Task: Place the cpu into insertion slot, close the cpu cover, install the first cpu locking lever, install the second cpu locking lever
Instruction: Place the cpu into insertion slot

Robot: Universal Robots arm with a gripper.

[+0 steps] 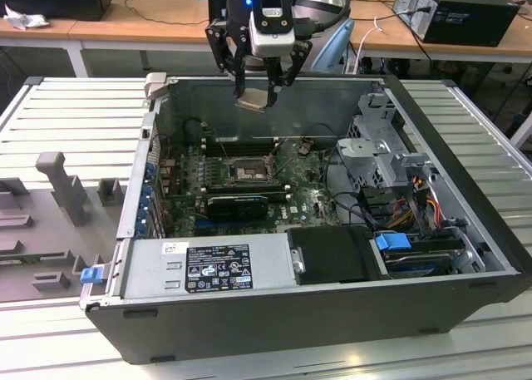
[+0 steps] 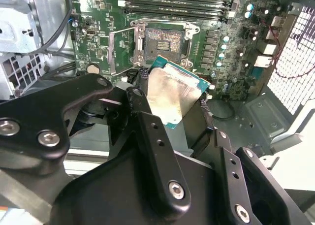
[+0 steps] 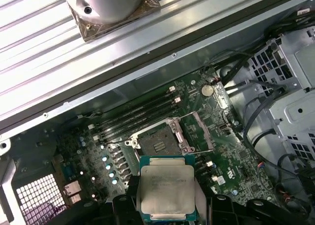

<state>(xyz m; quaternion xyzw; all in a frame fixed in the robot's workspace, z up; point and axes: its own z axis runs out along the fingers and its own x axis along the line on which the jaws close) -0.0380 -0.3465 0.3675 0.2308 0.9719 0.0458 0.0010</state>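
My gripper (image 1: pixel 257 87) hangs over the inside of the open computer case (image 1: pixel 465 180), shut on the cpu (image 1: pixel 255 100). The cpu is a flat square chip with a silvery top and green edge, held by its sides in both wrist views (image 2: pixel 174 93) (image 3: pixel 166 188). Below it on the green board lies the insertion slot (image 1: pixel 248 172) (image 2: pixel 165 40) (image 3: pixel 156 144), uncovered, its pale contact field showing. The cpu cover (image 2: pixel 120 47) (image 3: pixel 199 131), a thin metal frame, is swung open to one side of the slot. The cpu is well above the slot, apart from it.
Long black memory slots (image 1: pixel 237 145) run behind the socket and a black card (image 1: pixel 237 204) lies in front of it. A power supply (image 1: pixel 208 268) fills the case front. A drive cage (image 1: pixel 378 147) and cables (image 1: pixel 416 201) crowd the exterior view's right.
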